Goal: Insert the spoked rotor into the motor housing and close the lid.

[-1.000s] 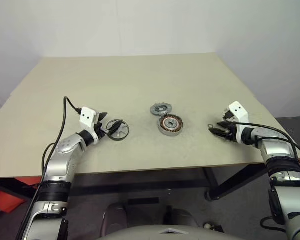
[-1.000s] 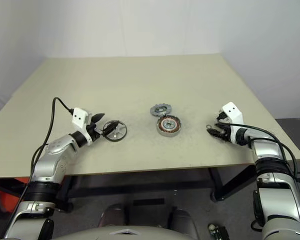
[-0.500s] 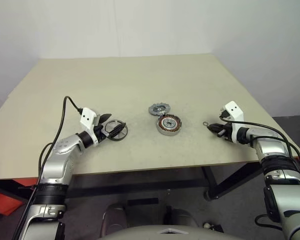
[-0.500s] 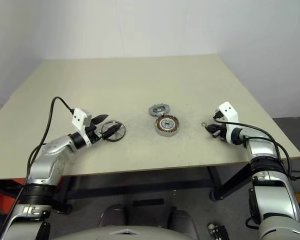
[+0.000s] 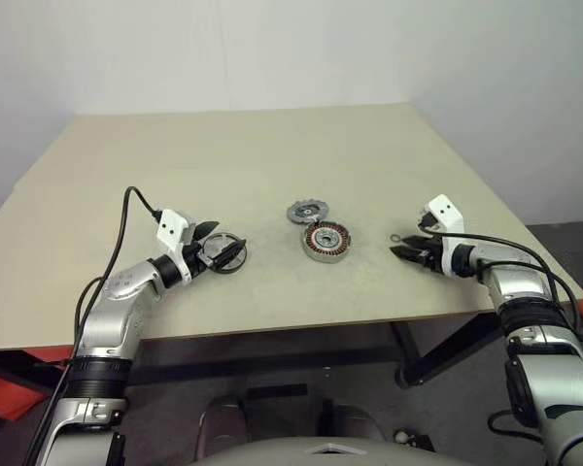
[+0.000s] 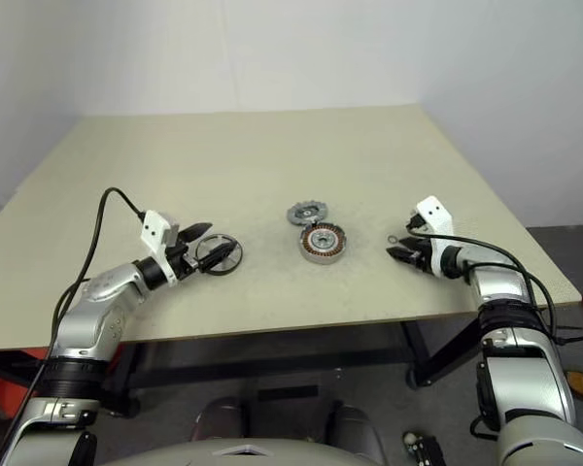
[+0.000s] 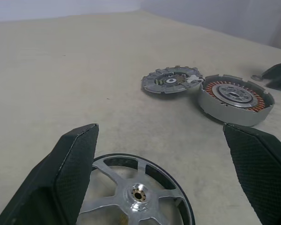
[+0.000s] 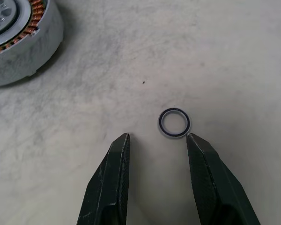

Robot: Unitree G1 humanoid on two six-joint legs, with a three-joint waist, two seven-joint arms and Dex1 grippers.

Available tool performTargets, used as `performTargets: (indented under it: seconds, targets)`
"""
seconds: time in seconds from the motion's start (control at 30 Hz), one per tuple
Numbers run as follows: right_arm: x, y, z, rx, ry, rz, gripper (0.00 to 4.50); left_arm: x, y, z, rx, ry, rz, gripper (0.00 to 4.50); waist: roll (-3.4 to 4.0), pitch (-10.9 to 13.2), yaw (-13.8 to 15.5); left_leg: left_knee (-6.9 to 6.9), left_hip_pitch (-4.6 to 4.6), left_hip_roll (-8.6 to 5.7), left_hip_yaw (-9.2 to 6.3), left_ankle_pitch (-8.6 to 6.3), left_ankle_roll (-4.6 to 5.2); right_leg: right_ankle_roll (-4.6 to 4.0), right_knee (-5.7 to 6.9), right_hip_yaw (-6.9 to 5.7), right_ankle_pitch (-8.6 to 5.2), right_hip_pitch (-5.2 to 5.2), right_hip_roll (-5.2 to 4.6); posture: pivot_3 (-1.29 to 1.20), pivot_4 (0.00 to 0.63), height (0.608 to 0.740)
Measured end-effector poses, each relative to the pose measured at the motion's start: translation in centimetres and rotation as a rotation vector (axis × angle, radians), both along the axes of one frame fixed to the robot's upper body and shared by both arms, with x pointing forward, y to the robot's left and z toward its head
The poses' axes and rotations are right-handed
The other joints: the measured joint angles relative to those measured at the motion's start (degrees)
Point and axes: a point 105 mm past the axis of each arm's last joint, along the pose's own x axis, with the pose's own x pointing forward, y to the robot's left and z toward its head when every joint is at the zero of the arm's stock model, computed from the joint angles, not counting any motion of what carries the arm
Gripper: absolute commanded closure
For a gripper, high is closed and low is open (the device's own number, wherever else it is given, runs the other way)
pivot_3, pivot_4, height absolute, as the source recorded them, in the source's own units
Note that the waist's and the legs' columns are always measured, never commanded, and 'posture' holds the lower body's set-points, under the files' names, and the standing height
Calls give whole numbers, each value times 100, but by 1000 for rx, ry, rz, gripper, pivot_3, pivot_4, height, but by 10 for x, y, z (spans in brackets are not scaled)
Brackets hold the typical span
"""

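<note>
The left gripper point(image 5: 219, 249) hovers low over the table point(image 5: 233, 155) with its two black fingers point(image 7: 68, 164) spread wide, holding nothing. The rotor point(image 7: 136, 194) lies flat between them, near the table's front-left part, hub up and spokes fanning out to the thin rim; being round, it has no long axis, and its flat face looks at the ceiling. I can't tell whether either finger touches its rim.

The right gripper point(image 8: 157, 140) is over on the right side of the table, tilted down toward the surface, fingers partly apart and empty. A small ring point(image 8: 174, 123) lies flat on the table just beyond the tips, close to one finger.

Between the two arms, near the middle of the table, the housing point(image 5: 327, 242) sits upright, open face up, copper windings circling its hub. The lid point(image 5: 309, 211) lies flat just behind it, on the far side, the two edges touching or nearly so; its notched edge is plain in the left wrist view.

I can make out no writing or labels on any of the parts.
</note>
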Motion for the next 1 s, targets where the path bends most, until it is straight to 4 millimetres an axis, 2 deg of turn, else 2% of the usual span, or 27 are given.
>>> performTargets:
  seconds: [0.4, 0.47, 0.6, 0.9, 1.0]
  targets:
    - [10, 4, 0, 6, -15, -31, 2394, -2, -1, -4, 2, 10, 0, 0, 0, 0, -4, -1, -3, 0, 0, 0, -1, 0, 0, 1, 0, -10, 0, 0, 0, 740]
    - [12, 5, 0, 7, -18, -39, 2779, -2, -2, -4, 3, 12, -1, 0, 0, 0, -13, -2, -3, 0, 0, 0, -1, 0, 0, 1, 0, -11, 0, 0, 0, 740]
    - [15, 4, 1, 2, -25, -61, 3899, -2, -2, -5, 4, 15, 3, 0, 0, 0, -34, -10, -4, -2, 0, 0, -1, 0, 0, 1, 0, -15, 0, 0, 0, 740]
    - [16, 7, 2, 9, -30, -54, 3939, -2, -2, -6, 4, 16, 8, 0, 0, 0, -71, -32, -3, -4, 1, 1, -4, -1, -10, 1, 0, -18, 0, 0, 0, 740]
    - [16, 19, 5, 47, -37, -15, 3939, -2, -2, -5, 4, 15, 8, 0, 0, 1, -89, -46, -15, -4, 4, 5, -11, -1, -10, 1, 1, -40, 1, 0, 0, 740]
